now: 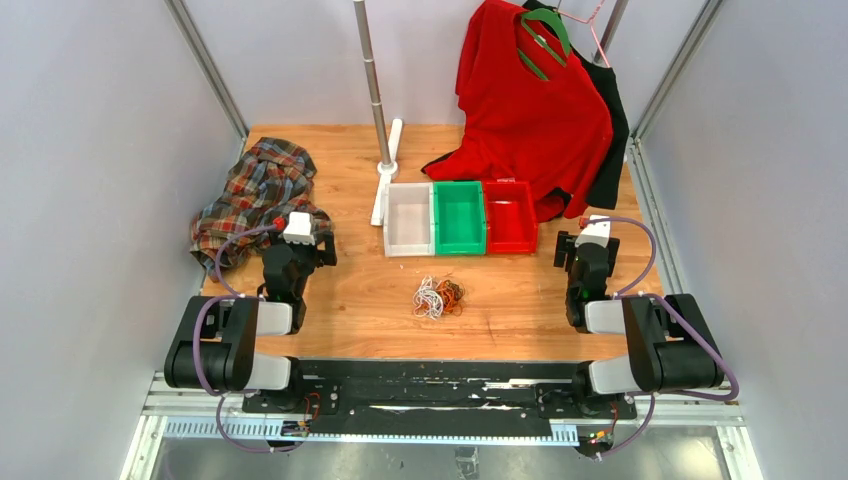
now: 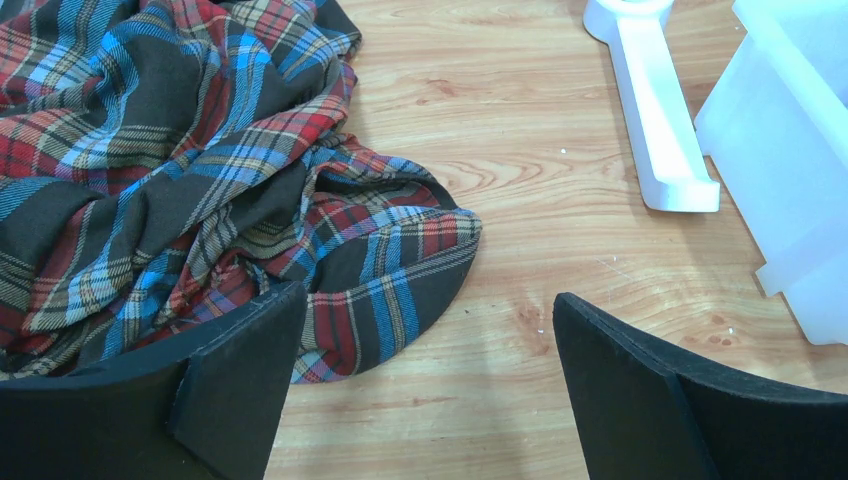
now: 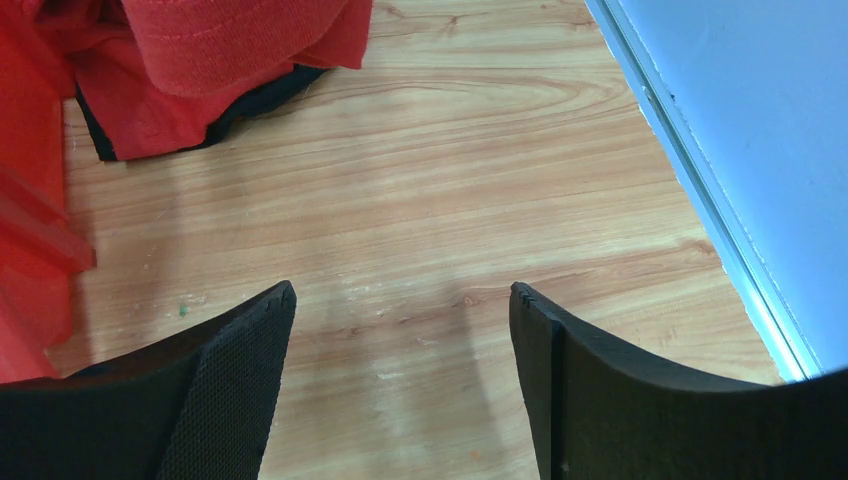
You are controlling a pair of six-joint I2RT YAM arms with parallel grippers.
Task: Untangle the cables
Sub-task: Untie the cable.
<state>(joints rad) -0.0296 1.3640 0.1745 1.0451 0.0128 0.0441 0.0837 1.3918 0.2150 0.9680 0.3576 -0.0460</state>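
The cables (image 1: 438, 296) lie in one small tangled bunch of white, orange-brown and black wires on the wooden table, in front of the bins, between the two arms. They show only in the top view. My left gripper (image 1: 300, 243) is open and empty at the table's left, well left of the bunch; in the left wrist view (image 2: 425, 310) its jaws stand wide over bare wood beside the plaid shirt. My right gripper (image 1: 585, 245) is open and empty at the table's right; in the right wrist view (image 3: 400, 295) it hangs over bare wood.
A plaid shirt (image 1: 256, 195) lies crumpled at the left, also in the left wrist view (image 2: 190, 170). White (image 1: 408, 219), green (image 1: 459, 217) and red (image 1: 510, 215) bins stand in a row mid-table. A red shirt (image 1: 530, 110) hangs at back right. A pole on a white base (image 1: 385, 170) stands behind the bins.
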